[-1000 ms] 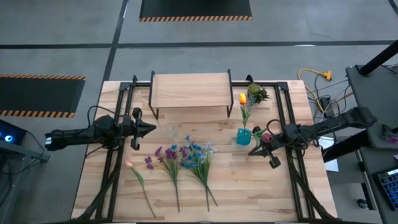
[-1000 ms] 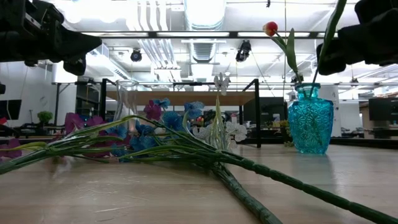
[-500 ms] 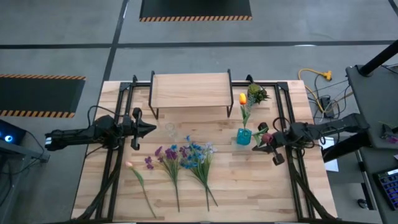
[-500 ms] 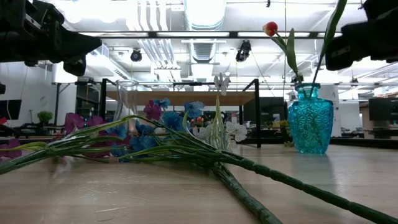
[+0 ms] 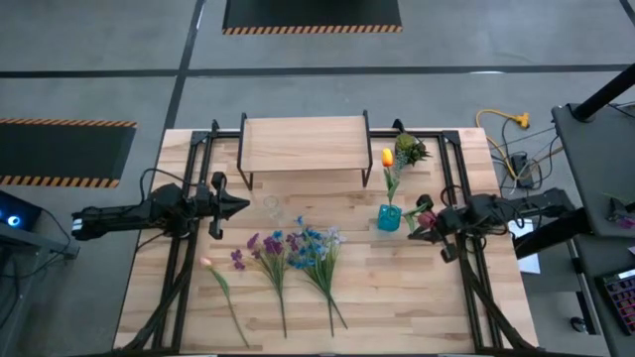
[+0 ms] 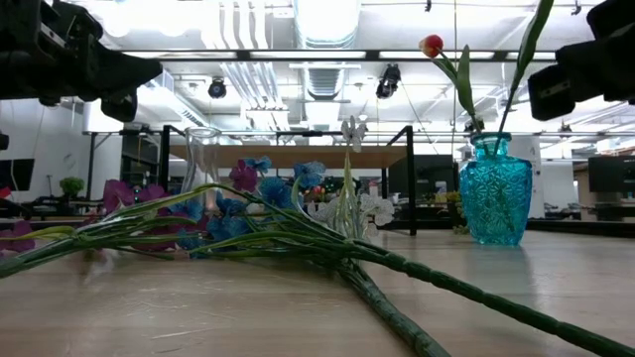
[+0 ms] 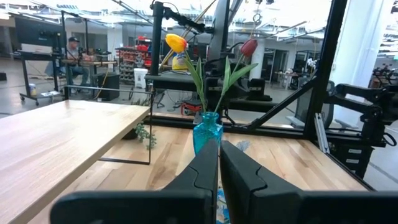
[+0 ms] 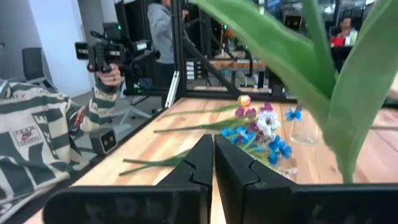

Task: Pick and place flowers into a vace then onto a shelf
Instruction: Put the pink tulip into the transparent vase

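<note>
Standing near the middle-right of the table [image 5: 397,288], the teal vase [image 5: 389,217] serves as landmark; it holds 2 flowers: an orange tulip [image 5: 387,157] leaning toward the shelf [image 5: 304,144], and a dark red tulip [image 5: 426,218] tilted to its right. Right gripper [image 5: 415,232] sits just right of the vase, beside the red bloom, fingers pressed together, holding nothing visible. Left gripper [image 5: 238,206] hangs well left of the vase, fingers together, empty. Clear glass vase [image 5: 271,207] stands between left gripper and teal vase, empty. Loose flowers [image 5: 294,256] lie flat left of the vase, nearer the table's front: purple, blue, white blooms, 1 pink-tipped stem [image 5: 220,288] farthest left. Shelf behind the vase, top bare. Green spiky sprig [image 5: 409,149] behind the vase, beside the shelf's right legs.
</note>
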`<act>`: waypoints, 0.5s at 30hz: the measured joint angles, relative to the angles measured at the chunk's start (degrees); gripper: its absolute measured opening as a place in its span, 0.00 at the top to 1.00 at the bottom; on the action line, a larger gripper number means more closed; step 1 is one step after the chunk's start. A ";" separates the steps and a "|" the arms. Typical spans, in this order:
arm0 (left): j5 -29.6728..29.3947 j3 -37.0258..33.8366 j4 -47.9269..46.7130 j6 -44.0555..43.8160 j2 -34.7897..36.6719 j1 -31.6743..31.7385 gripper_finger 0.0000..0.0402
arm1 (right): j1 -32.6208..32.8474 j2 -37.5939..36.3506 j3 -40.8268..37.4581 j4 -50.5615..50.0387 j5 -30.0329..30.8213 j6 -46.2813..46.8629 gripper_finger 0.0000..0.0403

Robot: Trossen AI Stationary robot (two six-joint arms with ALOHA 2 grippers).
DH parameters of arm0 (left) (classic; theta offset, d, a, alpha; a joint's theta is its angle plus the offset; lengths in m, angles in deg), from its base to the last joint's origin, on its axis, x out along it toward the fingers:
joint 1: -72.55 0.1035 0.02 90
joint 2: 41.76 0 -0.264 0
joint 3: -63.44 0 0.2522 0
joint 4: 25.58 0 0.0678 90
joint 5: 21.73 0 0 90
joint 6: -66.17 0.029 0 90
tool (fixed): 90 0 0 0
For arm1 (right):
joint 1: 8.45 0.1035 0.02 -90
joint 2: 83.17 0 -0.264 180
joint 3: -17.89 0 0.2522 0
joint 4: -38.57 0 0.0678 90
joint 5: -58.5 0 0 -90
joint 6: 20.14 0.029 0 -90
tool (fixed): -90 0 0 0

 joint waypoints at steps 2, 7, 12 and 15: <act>0.00 0.00 -0.05 0.00 0.00 0.00 1.00 | 0.00 -0.54 0.02 0.07 -0.04 -0.06 0.98; 0.00 0.00 -0.09 0.00 -0.01 -0.01 1.00 | 0.00 -0.68 0.00 0.00 0.02 -0.22 0.98; 0.00 0.00 -0.07 0.00 -0.02 0.00 1.00 | 0.00 -0.66 0.02 0.00 0.09 -1.22 0.98; 0.02 -0.02 -0.09 0.00 0.00 -0.02 0.97 | 0.00 -0.51 0.00 0.00 0.37 -2.76 0.98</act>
